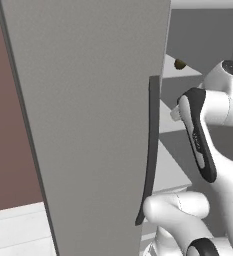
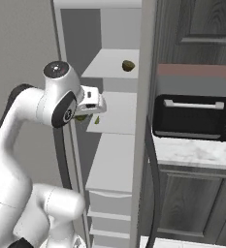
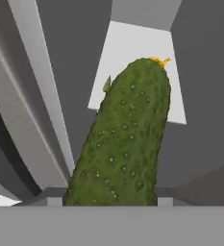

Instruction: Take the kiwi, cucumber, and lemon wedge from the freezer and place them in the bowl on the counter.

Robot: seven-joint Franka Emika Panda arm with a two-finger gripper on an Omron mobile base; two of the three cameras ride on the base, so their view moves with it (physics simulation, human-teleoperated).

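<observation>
- Clearly, the two-finger gripper [image 3: 106, 204] was closed on the bumpy dark green cucumber [image 3: 120, 139], which stuck out between the two small finger tips [image 3: 54, 202].
- It was in front of the tall plain grey freezer [image 1: 93, 125], near a pale shelf [image 2: 115, 114].
- I think the arm should pull straight back slowly, keeping the long cucumber off the shelves and door.
- One end had a little yellow tip.
- Higher up sat the small brown kiwi [image 2: 128, 65].
</observation>
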